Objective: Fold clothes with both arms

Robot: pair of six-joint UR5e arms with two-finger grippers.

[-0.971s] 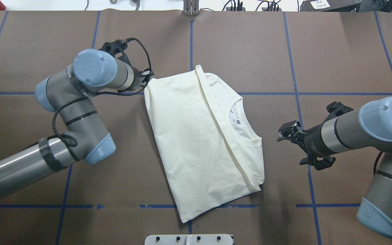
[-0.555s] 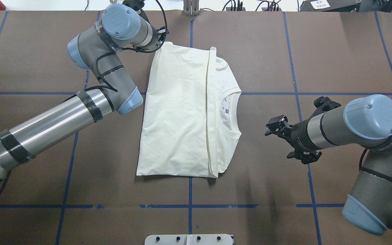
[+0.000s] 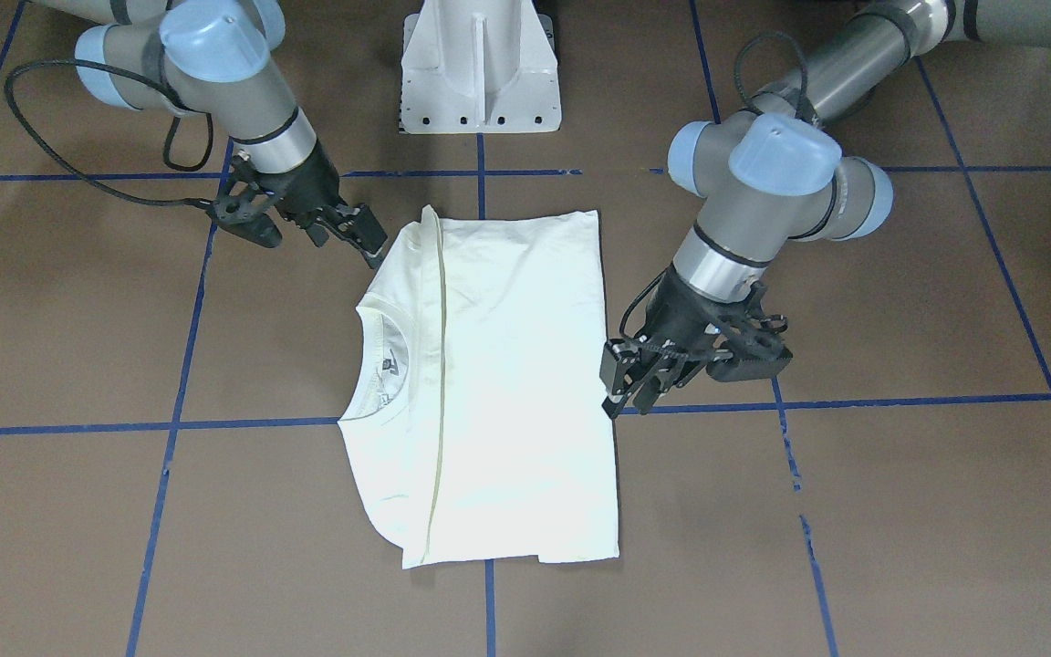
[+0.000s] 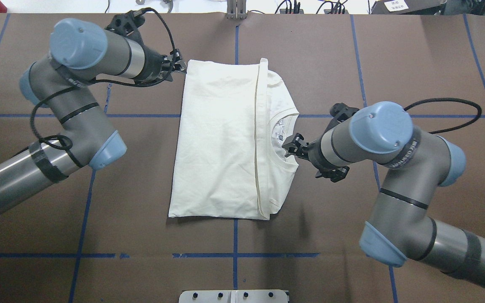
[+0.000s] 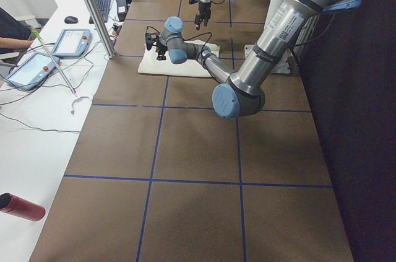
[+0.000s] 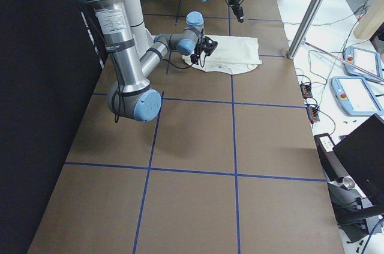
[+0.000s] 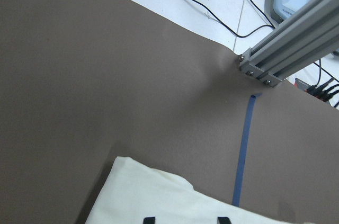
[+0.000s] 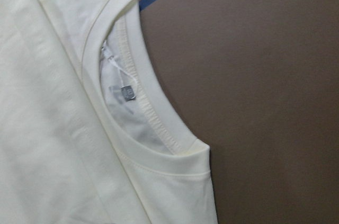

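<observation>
The clothes, one cream shirt (image 4: 221, 139), lie folded lengthwise and plain side up, square to the blue grid, with the ribbed collar (image 8: 148, 107) on my right. My left gripper (image 4: 180, 66) hovers open by the shirt's far-left corner. In the left wrist view its fingertips (image 7: 149, 220) stand apart over that corner, holding nothing. My right gripper (image 4: 289, 147) is open just off the collar, and the right wrist view looks straight down on the neck opening. From the front, the left gripper (image 3: 628, 401) and right gripper (image 3: 363, 235) flank the shirt (image 3: 516, 383).
The white pedestal base (image 3: 480, 73) stands at the table's near edge. Blue tape lines (image 4: 236, 235) cross the brown table (image 4: 415, 63). An aluminium post (image 7: 296, 49) and cables sit past the far edge. Tablets (image 5: 71, 42) and a red bottle (image 5: 21, 206) lie on the side bench.
The shirt swung from skewed to square with the grid. My left gripper then came off its far-left corner. My right arm reached left, bringing its gripper to the collar.
</observation>
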